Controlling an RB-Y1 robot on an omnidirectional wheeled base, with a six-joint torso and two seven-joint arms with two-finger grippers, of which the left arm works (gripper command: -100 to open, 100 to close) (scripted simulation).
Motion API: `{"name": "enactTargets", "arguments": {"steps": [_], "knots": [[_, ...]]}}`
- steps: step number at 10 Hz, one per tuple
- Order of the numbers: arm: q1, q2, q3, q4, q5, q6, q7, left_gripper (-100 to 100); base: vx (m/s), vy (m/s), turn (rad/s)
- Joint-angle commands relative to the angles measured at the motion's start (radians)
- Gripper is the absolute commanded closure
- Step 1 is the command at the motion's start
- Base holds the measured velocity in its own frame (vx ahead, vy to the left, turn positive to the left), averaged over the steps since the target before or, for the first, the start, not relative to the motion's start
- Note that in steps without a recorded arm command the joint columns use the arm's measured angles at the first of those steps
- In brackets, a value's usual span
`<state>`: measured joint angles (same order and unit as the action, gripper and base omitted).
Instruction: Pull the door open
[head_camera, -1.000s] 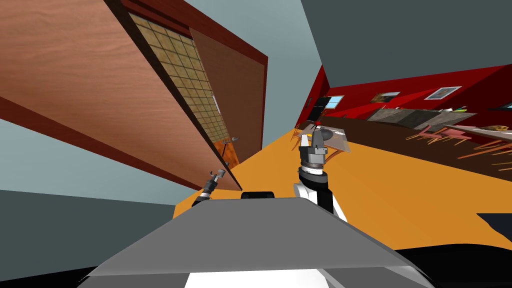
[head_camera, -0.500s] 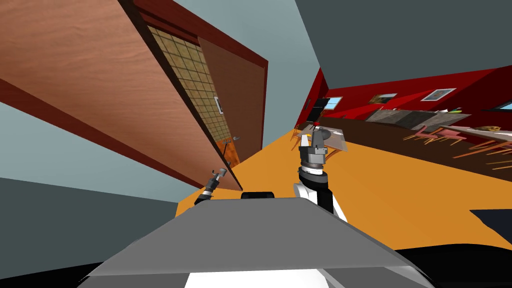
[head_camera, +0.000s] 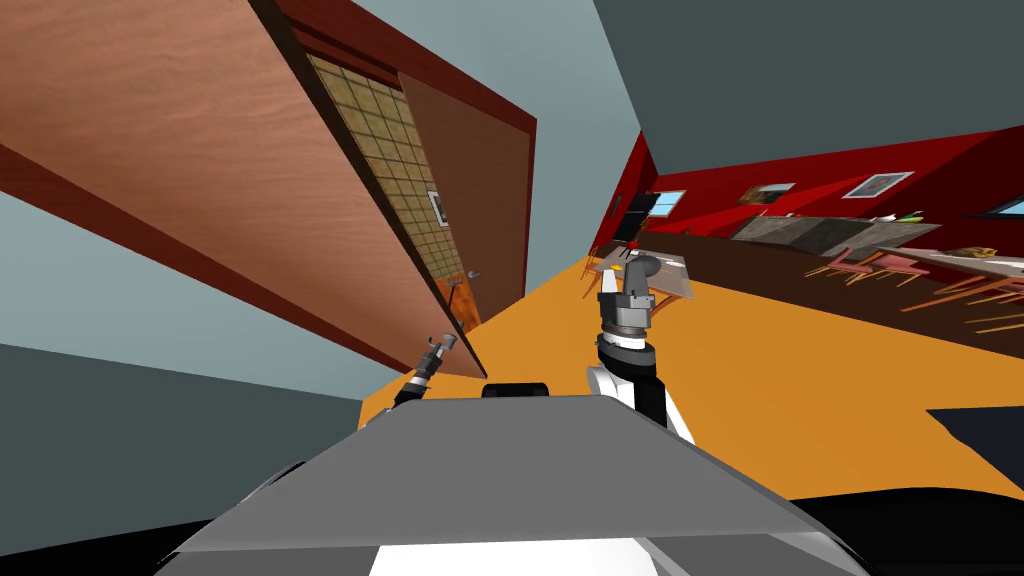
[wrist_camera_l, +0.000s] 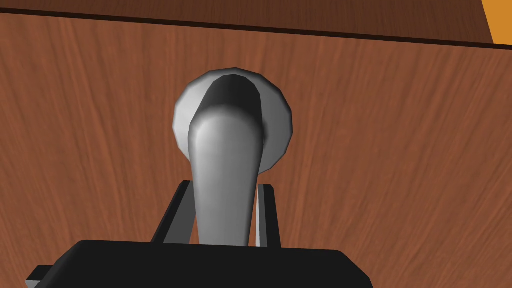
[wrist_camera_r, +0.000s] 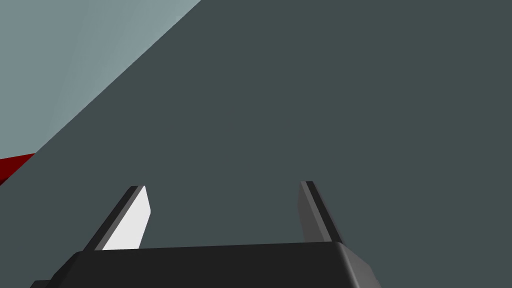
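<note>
Door: the door (head_camera: 200, 150) is a big brown wood-grain leaf at my 10 to 11 o'clock, standing off its frame, with a tiled wall (head_camera: 385, 150) showing through the gap past its free edge.
Handle: a smooth grey lever handle (wrist_camera_l: 227, 150) on a round plate (wrist_camera_l: 280, 125), low on the leaf near the free edge, at about 11 o'clock from my chest and dead ahead at 12 o'clock from my left hand.
How it will handle: I judge the leaf stiff and fairly heavy, swinging only on its hinges, so the pull should follow an arc and not a straight line. The lever looks hard and slick, so it could slide out lengthwise if I tug along it.
Where to hold: across the lever's shank, away from the plate, where my grip already sits.
Left fingers: my left fingers (wrist_camera_l: 172, 215) are closed on the lever, one blade pressed to each side of it, nothing else touched.
Right fingers: my right fingers (wrist_camera_r: 132, 220) stand wide apart and hold nothing, with that arm raised at 1 o'clock over the orange floor (head_camera: 800, 400), well clear of the door.
Progress: the door is partly open, with more swing to go.
</note>
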<state>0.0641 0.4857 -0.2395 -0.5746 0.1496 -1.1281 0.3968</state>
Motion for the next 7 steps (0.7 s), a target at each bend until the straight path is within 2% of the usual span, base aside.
{"name": "enactTargets", "arguments": {"steps": [1, 4, 5, 6, 7], "knots": [[-0.011, 0.000, -0.028, 0.001, 0.004, 0.001, 0.001, 100, -0.102, 0.060, -0.021], [-0.050, 0.007, -0.074, 0.021, 0.024, 0.005, -0.004, 100, -0.087, 0.084, -0.007], [-0.050, 0.001, -0.066, 0.039, 0.018, -0.004, -0.001, 100, -0.027, 0.046, -0.032], [-0.066, -0.008, -0.065, 0.054, 0.005, -0.004, 0.002, 100, -0.111, -0.007, -0.116], [-0.074, -0.012, -0.062, 0.060, -0.002, -0.003, 0.003, 100, -0.217, 0.012, -0.107]]}}
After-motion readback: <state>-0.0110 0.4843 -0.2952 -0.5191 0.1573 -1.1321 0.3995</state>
